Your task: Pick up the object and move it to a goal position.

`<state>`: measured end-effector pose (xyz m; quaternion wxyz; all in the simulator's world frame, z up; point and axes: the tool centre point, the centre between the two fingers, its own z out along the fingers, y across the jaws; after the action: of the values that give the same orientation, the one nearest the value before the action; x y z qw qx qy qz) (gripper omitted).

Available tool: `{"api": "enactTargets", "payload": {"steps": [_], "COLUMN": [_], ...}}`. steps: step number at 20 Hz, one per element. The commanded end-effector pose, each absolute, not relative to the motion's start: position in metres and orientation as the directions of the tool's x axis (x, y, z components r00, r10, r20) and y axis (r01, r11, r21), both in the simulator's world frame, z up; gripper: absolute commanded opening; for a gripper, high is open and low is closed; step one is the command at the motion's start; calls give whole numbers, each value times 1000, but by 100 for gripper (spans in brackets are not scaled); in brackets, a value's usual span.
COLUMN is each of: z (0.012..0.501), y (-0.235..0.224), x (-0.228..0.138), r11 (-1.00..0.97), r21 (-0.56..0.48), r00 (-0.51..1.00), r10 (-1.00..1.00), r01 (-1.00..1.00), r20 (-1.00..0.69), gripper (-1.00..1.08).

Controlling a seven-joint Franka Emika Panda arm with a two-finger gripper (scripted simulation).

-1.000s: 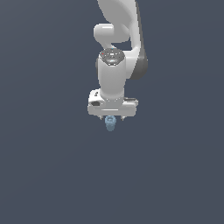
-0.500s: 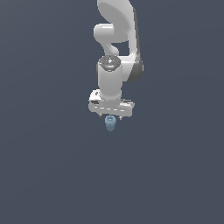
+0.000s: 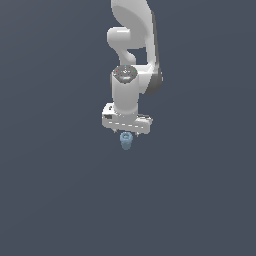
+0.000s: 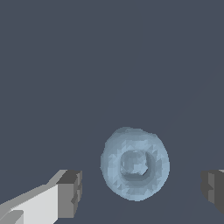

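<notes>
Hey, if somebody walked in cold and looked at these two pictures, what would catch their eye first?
First, the white robot arm hanging down the middle of the exterior view against a plain dark grey-blue background. Next, the small pale-blue object just below the gripper. In the wrist view it shows as a rounded lump with a hollow centre, sitting between the two dark fingertips, with a clear gap on either side.

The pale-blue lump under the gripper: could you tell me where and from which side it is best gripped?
Grip the lump across its rounded outer wall, coming straight down from above. The wrist view shows it as a ring with a hollow centre, lying between the gripper's open fingers with a gap on each side, so closing squarely on opposite sides should hold it.
</notes>
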<state>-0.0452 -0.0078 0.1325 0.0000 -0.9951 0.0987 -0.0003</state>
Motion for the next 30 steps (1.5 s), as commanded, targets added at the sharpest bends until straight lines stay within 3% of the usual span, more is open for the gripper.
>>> {"api": "enactTargets", "payload": {"steps": [1, 14, 15, 30], "z": [127, 84, 84, 90], "y": [-8, -8, -8, 0], "x": [-46, -47, -47, -43], "r11": [-980, -980, -980, -980], "r21": [0, 0, 0, 0], "r00": [980, 980, 980, 980], "r10": [-197, -201, -201, -201], "r01": [-197, -201, -201, -201], "r20": [0, 0, 0, 2], "gripper": [100, 100, -100, -100]}}
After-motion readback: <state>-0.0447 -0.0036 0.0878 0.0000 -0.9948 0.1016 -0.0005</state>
